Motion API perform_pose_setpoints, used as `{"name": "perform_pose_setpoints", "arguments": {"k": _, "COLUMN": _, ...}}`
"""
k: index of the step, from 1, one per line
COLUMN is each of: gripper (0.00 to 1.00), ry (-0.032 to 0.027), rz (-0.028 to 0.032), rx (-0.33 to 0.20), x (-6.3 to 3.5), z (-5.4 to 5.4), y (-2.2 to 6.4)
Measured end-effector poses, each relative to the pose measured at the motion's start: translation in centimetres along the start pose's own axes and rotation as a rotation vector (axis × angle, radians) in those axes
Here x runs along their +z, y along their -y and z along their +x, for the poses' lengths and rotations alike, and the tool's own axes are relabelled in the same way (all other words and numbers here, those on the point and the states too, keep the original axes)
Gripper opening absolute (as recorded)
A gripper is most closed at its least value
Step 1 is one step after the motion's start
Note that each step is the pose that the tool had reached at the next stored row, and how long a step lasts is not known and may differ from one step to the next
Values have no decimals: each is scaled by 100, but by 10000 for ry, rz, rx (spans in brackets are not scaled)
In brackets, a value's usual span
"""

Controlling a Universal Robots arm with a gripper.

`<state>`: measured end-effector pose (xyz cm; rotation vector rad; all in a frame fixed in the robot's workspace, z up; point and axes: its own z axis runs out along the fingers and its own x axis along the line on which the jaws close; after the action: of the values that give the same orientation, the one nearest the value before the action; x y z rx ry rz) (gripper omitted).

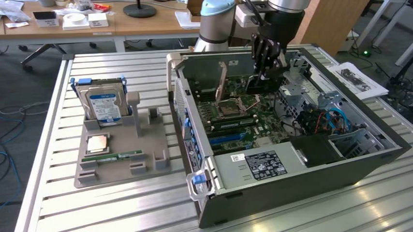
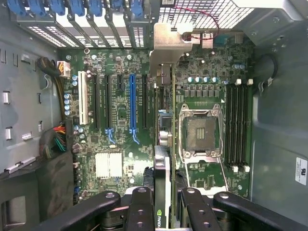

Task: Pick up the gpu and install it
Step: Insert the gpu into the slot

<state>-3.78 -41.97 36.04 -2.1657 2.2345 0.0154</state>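
Mostly edge-on, gpu [image 2: 168,50] clamped in gripper [image 2: 163,199]

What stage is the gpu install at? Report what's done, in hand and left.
Done: the gpu is picked up and sits inside the open computer case. In hand: the claw is shut on it, holding it edge-on above the motherboard. Left: seating it. The long blue slot is bare, and the card does not look pushed down into any slot.
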Motion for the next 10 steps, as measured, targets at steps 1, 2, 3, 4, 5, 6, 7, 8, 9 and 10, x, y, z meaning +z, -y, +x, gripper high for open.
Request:
{"name": "perform_pose_setpoints", "arguments": {"k": 1, "gripper": 27, "ry": 0, "rz": 0, "rx": 0, "x": 0, "z": 0, "y": 0}}
{"name": "perform_pose_setpoints", "arguments": {"k": 2, "gripper": 27, "ry": 2, "rz": 1, "rx": 0, "x": 2, "z": 0, "y": 0}}
{"name": "perform_pose_setpoints", "arguments": {"k": 3, "gripper": 27, "ry": 4, "rz": 1, "rx": 0, "x": 3, "z": 0, "y": 0}}
{"name": "perform_pose_setpoints", "arguments": {"k": 4, "gripper": 27, "ry": 6, "rz": 2, "rx": 0, "x": 4, "z": 2, "y": -1}}
{"name": "perform_pose_setpoints", "arguments": {"k": 5, "gripper": 27, "ry": 6, "rz": 2, "rx": 2, "x": 4, "z": 7, "y": -1}}
{"name": "perform_pose_setpoints", "arguments": {"k": 6, "gripper": 27, "ry": 5, "rz": 1, "rx": 1, "x": 3, "z": 16, "y": 0}}
{"name": "perform_pose_setpoints", "arguments": {"k": 7, "gripper": 27, "ry": 4, "rz": 1, "rx": -1, "x": 2, "z": 25, "y": 1}}
{"name": "perform_pose_setpoints", "arguments": {"k": 8, "gripper": 27, "ry": 4, "rz": 2, "rx": 0, "x": 2, "z": 34, "y": 1}}
{"name": "perform_pose_setpoints", "arguments": {"k": 9, "gripper": 27, "ry": 3, "rz": 1, "rx": 0, "x": 1, "z": 43, "y": 1}}
{"name": "perform_pose_setpoints", "arguments": {"k": 10, "gripper": 27, "ry": 4, "rz": 1, "rx": 0, "x": 1, "z": 52, "y": 1}}
